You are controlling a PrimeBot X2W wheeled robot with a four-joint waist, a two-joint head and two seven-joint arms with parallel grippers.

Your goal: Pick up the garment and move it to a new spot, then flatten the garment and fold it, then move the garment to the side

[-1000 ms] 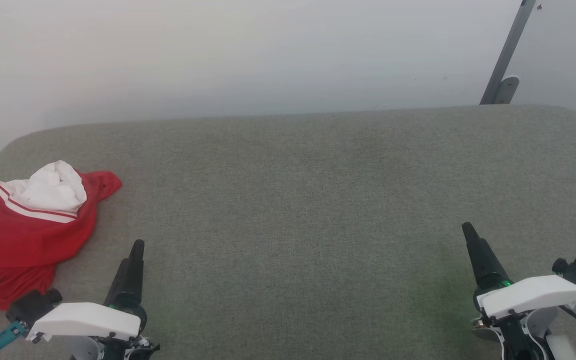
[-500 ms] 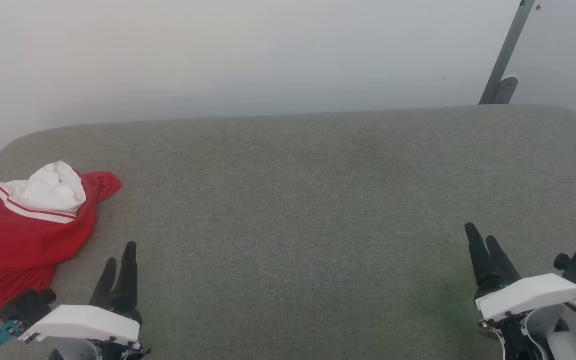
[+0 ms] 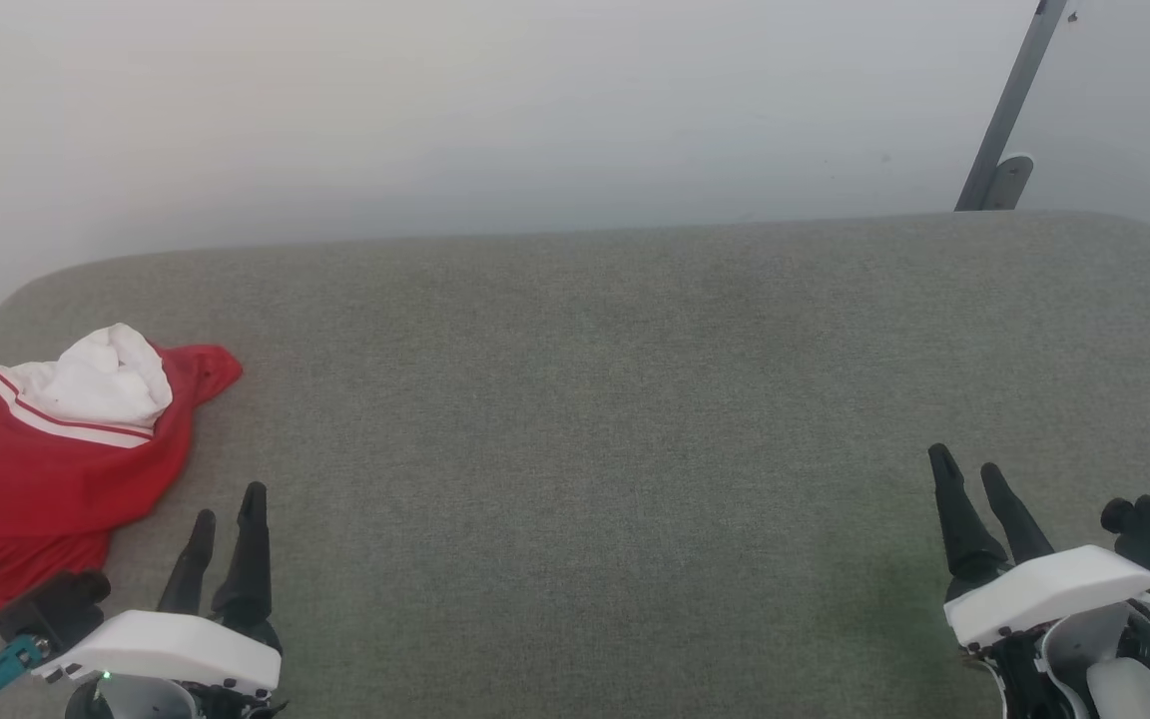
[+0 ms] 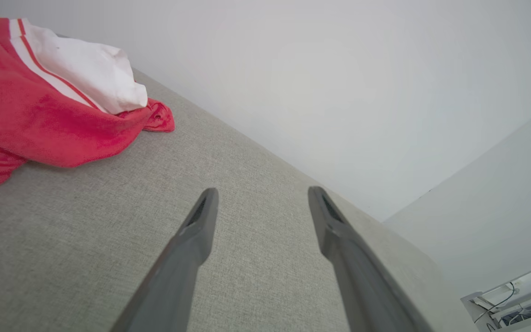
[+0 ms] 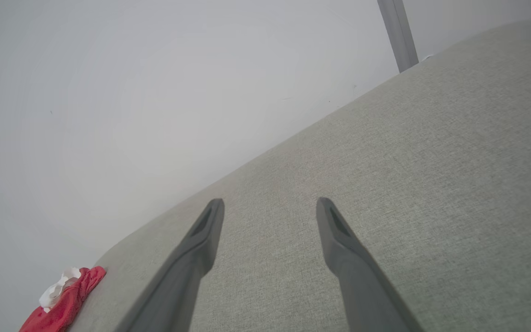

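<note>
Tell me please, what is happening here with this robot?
A two-armed robot faces a grey padded surface. A crumpled red and white garment lies at its left end. The left gripper and right gripper are both open and empty; the left one is near the garment, not touching it.

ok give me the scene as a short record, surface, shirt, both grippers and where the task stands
surface: grey-green fabric, rounded corners
shirt: red with a white sleeve, crumpled in a heap at the left end
left gripper: open, empty, beside the shirt, fingers not touching it
right gripper: open, empty, at the far right
task: shirt not yet picked up
</note>
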